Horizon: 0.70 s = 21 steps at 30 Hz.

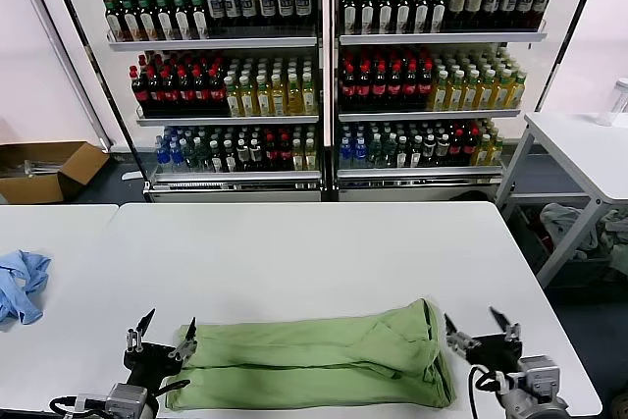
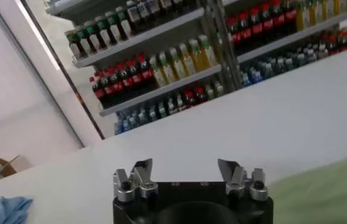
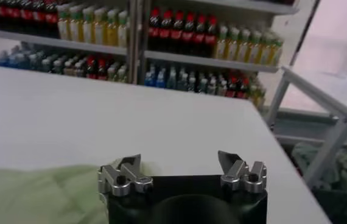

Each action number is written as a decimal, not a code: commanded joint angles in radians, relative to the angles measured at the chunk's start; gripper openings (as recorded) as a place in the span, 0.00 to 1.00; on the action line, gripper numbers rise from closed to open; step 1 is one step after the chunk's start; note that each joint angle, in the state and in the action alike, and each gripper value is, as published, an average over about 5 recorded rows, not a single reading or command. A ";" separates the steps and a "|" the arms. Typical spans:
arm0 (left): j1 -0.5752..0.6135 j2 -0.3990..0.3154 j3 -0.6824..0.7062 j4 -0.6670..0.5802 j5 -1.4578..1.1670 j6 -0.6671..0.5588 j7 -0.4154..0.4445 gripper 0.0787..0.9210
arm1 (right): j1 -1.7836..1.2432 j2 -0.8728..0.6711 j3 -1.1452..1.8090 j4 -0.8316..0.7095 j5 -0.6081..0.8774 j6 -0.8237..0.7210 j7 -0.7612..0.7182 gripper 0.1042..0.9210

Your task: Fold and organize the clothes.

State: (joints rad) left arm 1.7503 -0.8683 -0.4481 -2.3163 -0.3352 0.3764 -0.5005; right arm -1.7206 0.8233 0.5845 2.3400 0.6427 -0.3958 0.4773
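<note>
The light green polo shirt [image 1: 314, 360] lies folded into a long strip along the front of the white table [image 1: 324, 252]. Its collar, buttons and chest graphic are hidden. My left gripper [image 1: 164, 333] is open and empty just past the strip's left end. My right gripper [image 1: 481, 325] is open and empty just past the right end. The left wrist view shows open jaws [image 2: 185, 167] over bare table, with green cloth [image 2: 325, 195] at one side. The right wrist view shows open jaws [image 3: 179, 161] with green cloth [image 3: 39, 195] at one side.
A small light blue cloth [image 1: 20, 285] lies on the adjoining table at the left. A glass-door cooler [image 1: 324, 66] full of bottles stands behind the table. A second white table [image 1: 579, 154] is at the right. A cardboard box [image 1: 44, 169] sits on the floor at the left.
</note>
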 commanded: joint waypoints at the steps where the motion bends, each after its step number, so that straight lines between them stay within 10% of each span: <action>1: 0.056 -0.058 0.003 -0.031 -0.086 -0.162 0.064 0.81 | -0.020 0.023 0.062 -0.076 -0.148 0.346 -0.069 0.88; 21: 0.098 -0.081 0.043 0.114 -0.215 -0.318 0.056 0.88 | -0.136 -0.005 0.219 -0.169 0.043 0.590 -0.268 0.88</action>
State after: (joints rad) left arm 1.8492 -0.9379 -0.4149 -2.2619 -0.4786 0.1243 -0.4488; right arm -1.8246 0.8210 0.7492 2.2071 0.6513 0.0832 0.2709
